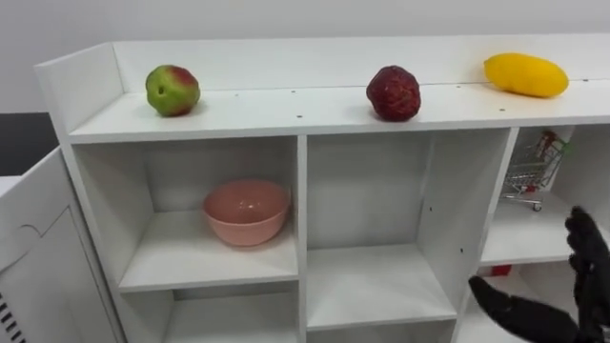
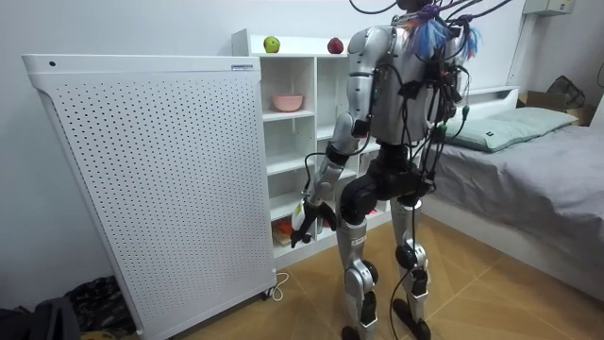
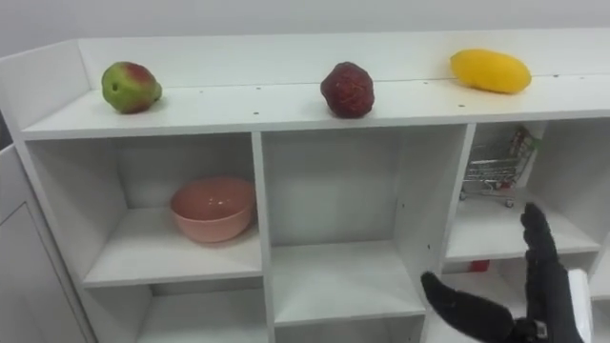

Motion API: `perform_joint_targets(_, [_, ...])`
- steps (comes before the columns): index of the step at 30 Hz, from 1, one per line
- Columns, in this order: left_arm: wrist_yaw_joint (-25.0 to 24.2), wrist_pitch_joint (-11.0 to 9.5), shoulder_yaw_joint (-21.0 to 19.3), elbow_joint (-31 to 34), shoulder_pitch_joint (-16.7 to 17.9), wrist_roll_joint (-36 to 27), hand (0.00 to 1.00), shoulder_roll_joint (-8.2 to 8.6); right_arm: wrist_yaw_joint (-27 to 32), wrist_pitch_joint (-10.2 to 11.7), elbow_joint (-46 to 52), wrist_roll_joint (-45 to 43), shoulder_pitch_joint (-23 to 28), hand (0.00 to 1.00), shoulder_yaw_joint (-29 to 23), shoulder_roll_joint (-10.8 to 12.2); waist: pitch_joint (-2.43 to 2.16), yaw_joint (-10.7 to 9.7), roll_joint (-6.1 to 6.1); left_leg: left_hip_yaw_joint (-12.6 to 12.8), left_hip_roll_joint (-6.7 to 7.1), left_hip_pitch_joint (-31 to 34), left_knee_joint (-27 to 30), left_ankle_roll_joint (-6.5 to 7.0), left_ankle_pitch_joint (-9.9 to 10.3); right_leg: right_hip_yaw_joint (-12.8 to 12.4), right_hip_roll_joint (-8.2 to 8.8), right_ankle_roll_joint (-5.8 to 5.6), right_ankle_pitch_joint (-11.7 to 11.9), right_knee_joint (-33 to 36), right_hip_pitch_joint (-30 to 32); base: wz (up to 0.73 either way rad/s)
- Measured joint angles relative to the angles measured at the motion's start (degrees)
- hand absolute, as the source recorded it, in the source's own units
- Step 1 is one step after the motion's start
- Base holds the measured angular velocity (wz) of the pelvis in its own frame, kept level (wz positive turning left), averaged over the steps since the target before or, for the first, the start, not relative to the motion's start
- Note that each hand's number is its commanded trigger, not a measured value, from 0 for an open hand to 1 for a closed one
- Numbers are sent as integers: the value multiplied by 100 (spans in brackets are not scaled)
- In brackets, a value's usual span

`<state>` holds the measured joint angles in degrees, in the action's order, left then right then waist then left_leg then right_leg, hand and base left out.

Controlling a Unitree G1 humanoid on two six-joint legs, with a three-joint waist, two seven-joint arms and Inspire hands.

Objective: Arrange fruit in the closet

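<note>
The white closet (image 1: 286, 112) is a set of open compartments under a flat top board with a low raised edge at the back and at its left end. Three fruits lie well apart in a row on that top board. A green and red fruit (image 1: 172, 90) is toward the closet's left end, a dark red fruit (image 1: 393, 93) is near the middle, and a yellow fruit (image 1: 525, 74) is toward the right. A pink bowl (image 1: 246, 211) stands in the upper left compartment. The upper middle compartment is bare, and a small toy shopping cart (image 1: 532, 171) stands in the upper right one.

The right hand (image 1: 589, 262) is raised before the closet's lower right compartments, fingers straight, thumb spread wide, holding nothing. In the room view the robot stands upright facing the closet on a wooden floor (image 2: 510, 293). Its left hand (image 2: 309, 219) hangs low beside its thigh, in front of the closet's lower shelves, and it is open. A tall white perforated panel (image 2: 151, 179) stands against the closet's left side. A bed (image 2: 528, 179) with grey covers and a pillow (image 2: 514, 127) lies off the closet's right end.
</note>
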<state>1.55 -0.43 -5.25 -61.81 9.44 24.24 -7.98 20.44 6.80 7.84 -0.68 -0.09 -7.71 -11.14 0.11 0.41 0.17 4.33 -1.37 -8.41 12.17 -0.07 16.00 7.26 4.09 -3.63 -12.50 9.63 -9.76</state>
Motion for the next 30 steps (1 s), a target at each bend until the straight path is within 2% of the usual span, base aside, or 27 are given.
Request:
perform_joint_targets(1, [-6,-34,-1,-1,-8,-2,0,0,15,73,94,-1,-152,0,4,-11,14,8,-25,-3,-2,2,-1,-5,-6,45,0,0,0,-1,-1,0])
perform_joint_targets(4, [-30,-42,-4,0,-25,-2,0,-6,84,204,227,-4,-509,0,7,-24,17,27,-51,-9,-3,-1,2,-11,-13,70,0,0,0,-1,-6,0])
perform_joint_targets(7, [-110,-41,2,6,-44,2,0,-26,138,206,231,-3,-825,0,30,-36,15,57,-58,-33,-3,8,3,-10,-14,92,0,1,1,-3,-6,3])
perform_joint_targets(11, [-152,-34,118,133,-57,4,0,-38,120,188,230,6,-939,0,61,-50,12,138,-57,-93,-3,41,10,-14,-18,158,0,1,1,-3,1,9])
perform_joint_targets(17, [-258,43,333,131,-227,3,0,-104,-12,174,226,13,-1501,0,253,-47,6,148,-51,-300,5,182,42,-32,-54,343,1,1,1,2,73,15])
perform_joint_targets(22, [-379,143,337,132,-291,3,0,-120,-61,52,127,250,-1905,0,252,-108,4,157,-59,-475,7,202,32,-41,-67,420,-7,2,1,-5,66,15])
perform_joint_targets(27, [-453,263,373,158,-359,6,0,-137,-58,-87,38,250,-1911,0,256,-109,12,177,-81,-530,9,184,2,-41,-71,400,-13,2,1,-4,79,-2])
perform_joint_targets(30, [-464,299,369,227,-384,5,0,-152,-61,-152,-76,404,-1934,0,254,-115,8,185,-114,-692,13,167,-48,-42,-80,402,-25,2,1,0,71,-4])
